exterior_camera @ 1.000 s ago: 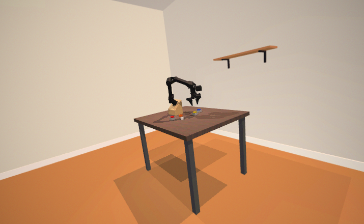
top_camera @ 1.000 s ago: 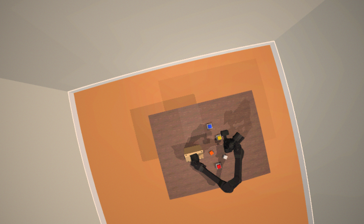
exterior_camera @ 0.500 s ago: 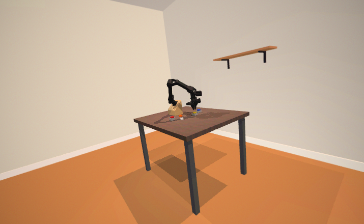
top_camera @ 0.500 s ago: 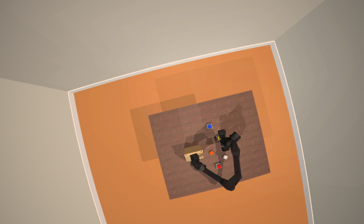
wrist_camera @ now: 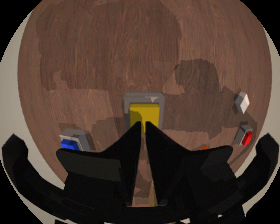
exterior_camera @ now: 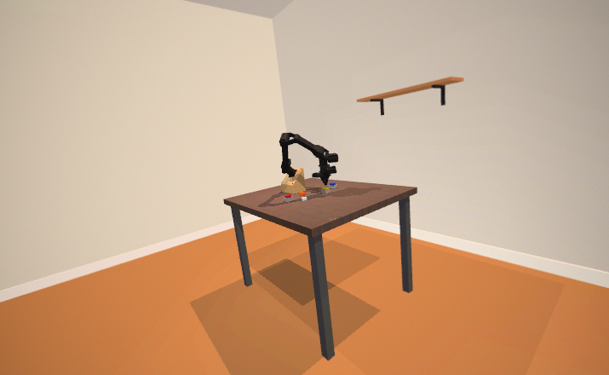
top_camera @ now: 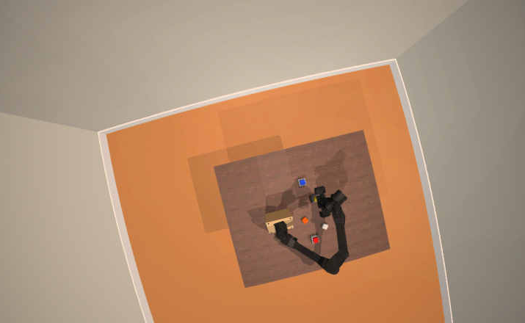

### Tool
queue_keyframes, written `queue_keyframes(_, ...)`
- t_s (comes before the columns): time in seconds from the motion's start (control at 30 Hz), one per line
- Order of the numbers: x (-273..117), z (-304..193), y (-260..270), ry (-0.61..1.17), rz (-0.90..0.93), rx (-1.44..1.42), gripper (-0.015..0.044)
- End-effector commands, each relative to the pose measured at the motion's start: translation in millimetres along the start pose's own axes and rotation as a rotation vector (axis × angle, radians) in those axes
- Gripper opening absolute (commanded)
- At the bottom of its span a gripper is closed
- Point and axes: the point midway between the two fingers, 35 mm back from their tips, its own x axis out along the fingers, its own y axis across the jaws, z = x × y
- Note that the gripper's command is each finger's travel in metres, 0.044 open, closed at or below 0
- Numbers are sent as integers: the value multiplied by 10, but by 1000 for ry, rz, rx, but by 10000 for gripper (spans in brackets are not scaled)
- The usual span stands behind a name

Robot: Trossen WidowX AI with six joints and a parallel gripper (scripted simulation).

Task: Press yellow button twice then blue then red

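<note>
End effector [wrist_camera: 141, 137] closed and empty, tip-down over the yellow button [wrist_camera: 143, 113], mid-desk [exterior_camera: 343, 210], arm arched.

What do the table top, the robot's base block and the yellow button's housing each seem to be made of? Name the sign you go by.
Table top: dark brown wood, matt, judging by its plank-like grain. Base block: pale, light-coloured wood or similar, with flat angular faces; no grain shows. Yellow button housing: grey, probably plastic or metal, with a smooth, even surface; the look leaves it open. The shut gripper is plain matt black.
</note>
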Motion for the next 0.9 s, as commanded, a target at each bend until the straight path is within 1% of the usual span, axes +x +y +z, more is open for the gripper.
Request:
queue_keyframes(0.0,83,-33,-14,7,-8,-11,20)
queue_keyframes(0.4,262,-40,-21,7,-10,-11,20)
queue_keyframes(0.87,265,-40,-21,7,-10,-11,20)
